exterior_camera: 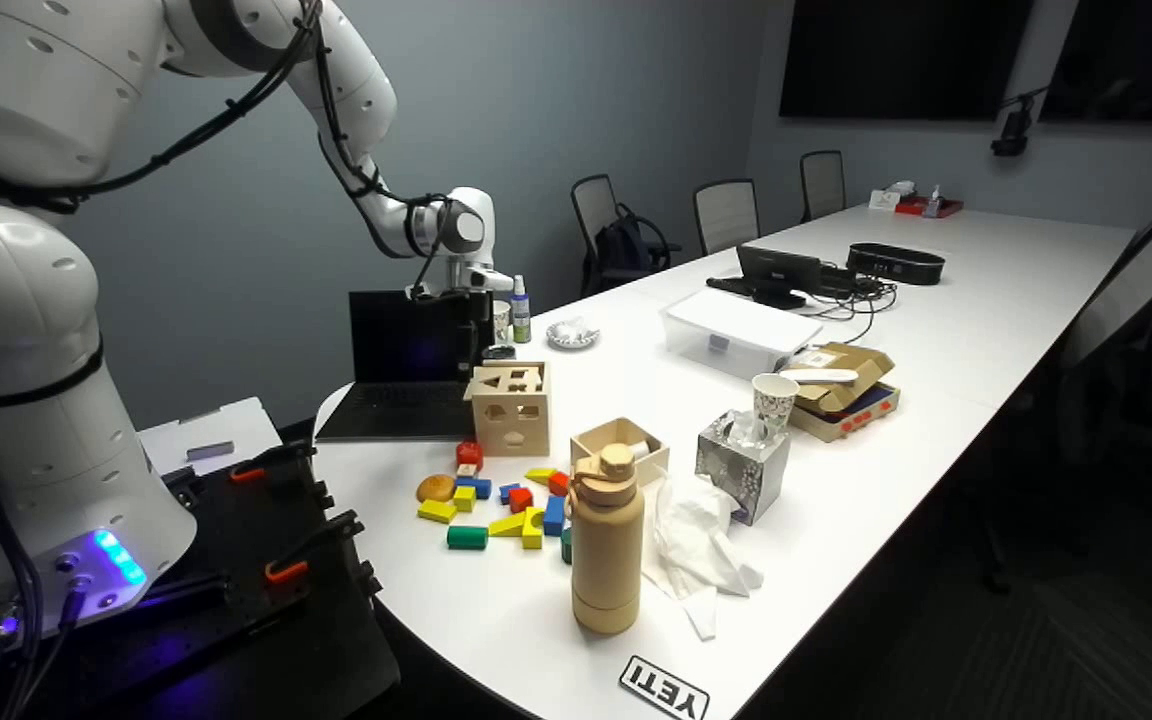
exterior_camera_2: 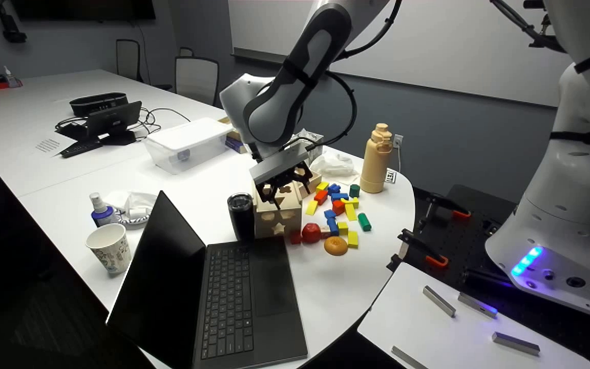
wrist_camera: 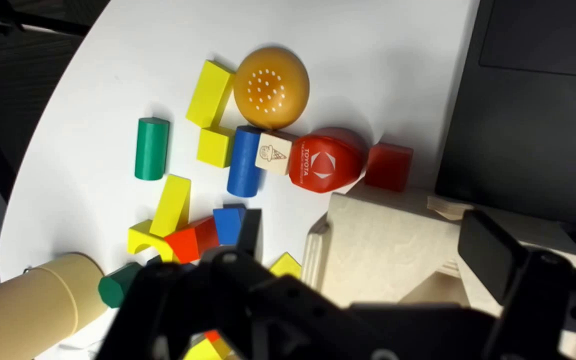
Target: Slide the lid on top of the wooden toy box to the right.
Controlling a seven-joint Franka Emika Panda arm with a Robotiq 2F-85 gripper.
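Tool (wrist_camera: 372,244) stands spread over the wooden box (exterior_camera: 536,432), gripping nothing; contact cannot be confirmed. Lid (wrist_camera: 380,250) lies on the box's top. Advised: bear on the lid's edge, push level rightward, press lightly to avoid binding.

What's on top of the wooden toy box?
A pale-wood lid with shape cut-outs lies on the wooden toy box. In an exterior view the end effector hides part of that lid. Box contents: can't tell, the lid covers most of the inside.
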